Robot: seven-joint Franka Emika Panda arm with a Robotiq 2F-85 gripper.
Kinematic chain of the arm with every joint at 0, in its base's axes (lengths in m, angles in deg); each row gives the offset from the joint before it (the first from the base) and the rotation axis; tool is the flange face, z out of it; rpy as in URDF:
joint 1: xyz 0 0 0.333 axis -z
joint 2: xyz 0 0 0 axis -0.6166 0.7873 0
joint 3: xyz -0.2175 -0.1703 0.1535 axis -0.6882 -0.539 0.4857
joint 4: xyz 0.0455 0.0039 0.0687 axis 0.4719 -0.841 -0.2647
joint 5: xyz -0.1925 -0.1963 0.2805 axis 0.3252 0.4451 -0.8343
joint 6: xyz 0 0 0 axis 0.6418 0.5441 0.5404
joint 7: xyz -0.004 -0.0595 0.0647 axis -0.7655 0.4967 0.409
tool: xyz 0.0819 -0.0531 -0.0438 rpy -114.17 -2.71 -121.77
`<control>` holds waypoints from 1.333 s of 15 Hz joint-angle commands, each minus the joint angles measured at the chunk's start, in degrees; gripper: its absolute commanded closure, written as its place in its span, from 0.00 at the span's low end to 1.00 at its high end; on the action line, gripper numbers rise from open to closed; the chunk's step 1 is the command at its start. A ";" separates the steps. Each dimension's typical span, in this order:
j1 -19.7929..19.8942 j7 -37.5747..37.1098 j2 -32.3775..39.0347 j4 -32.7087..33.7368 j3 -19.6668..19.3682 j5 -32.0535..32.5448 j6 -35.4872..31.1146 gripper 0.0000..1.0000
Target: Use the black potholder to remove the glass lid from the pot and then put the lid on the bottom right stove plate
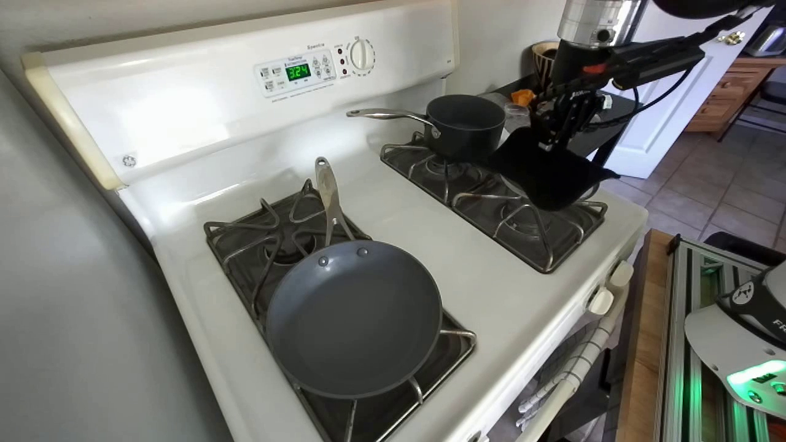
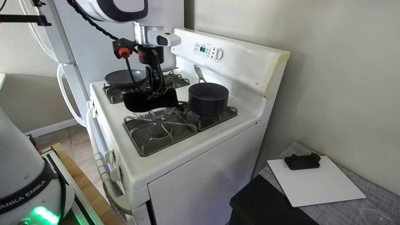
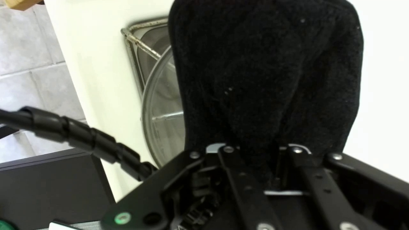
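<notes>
Pinching, between the fingers (image 3: 229,156) of a black metal gripper (image 3: 262,150), a round-cornered black cloth potholder (image 3: 262,70). Covering part of a round clear-glass lid (image 3: 164,102) over the front-right metal grate (image 2: 159,132), plainest in the wrist view. Hovering near a round dark-grey saucepan (image 2: 208,103), visible at the rear in both exterior views alone.

Kitchen, white gas stove (image 1: 466,264) with front knobs (image 1: 600,301), lit clock (image 1: 298,72) on its back panel (image 1: 184,98), frying pan (image 1: 356,319) on the left side, pot (image 1: 465,129) at far right, checked towel (image 1: 578,364) over the oven handle (image 2: 118,199), tiled floor (image 1: 694,178), refrigerator (image 2: 90,56) at left in an exterior view
</notes>
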 commanded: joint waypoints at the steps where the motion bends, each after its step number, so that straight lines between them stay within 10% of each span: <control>1: 0.58 -0.48 -0.93 -2.28 0.55 0.35 -3.10 0.95; 20: 1.23 -2.51 7.76 -2.34 0.60 1.06 -10.69 0.95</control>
